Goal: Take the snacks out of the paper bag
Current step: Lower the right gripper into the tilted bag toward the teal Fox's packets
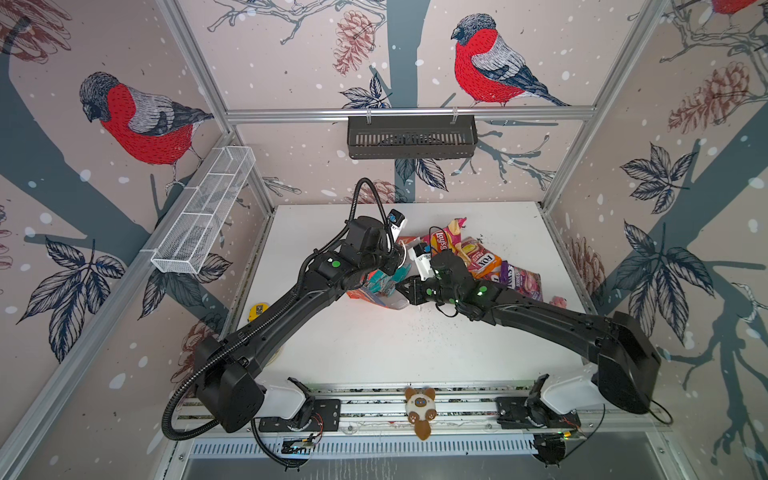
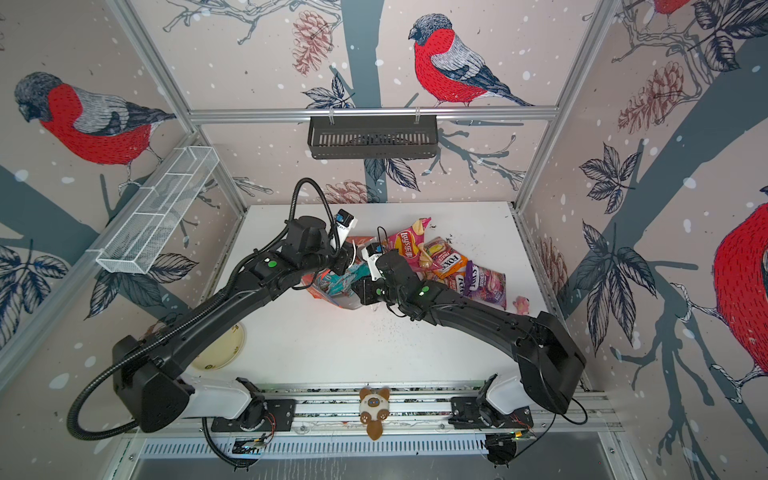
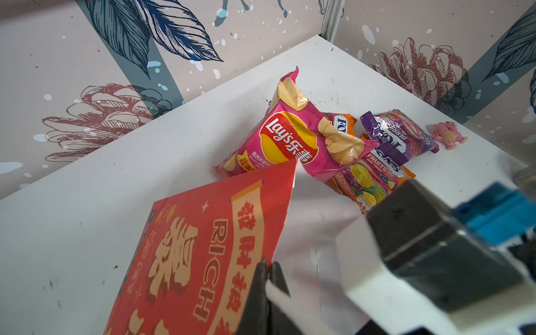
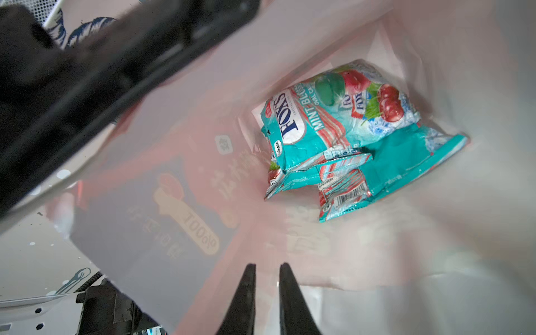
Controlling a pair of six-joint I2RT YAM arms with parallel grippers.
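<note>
White table (image 1: 374, 353), teal packets (image 4: 342, 136) deep inside paper bag (image 4: 449, 232), beyond right tool (image 4: 266, 268)

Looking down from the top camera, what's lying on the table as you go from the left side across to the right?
pale round disc → red paper bag → pink Lay's bag → orange Fox's packet → purple Fox's packet → small pink toy

Left arm (image 1: 270, 316): black shell, white base, ribbed black hose (image 1: 365, 180).
Right arm (image 1: 540, 316): black shell, white base, green lights.
</note>
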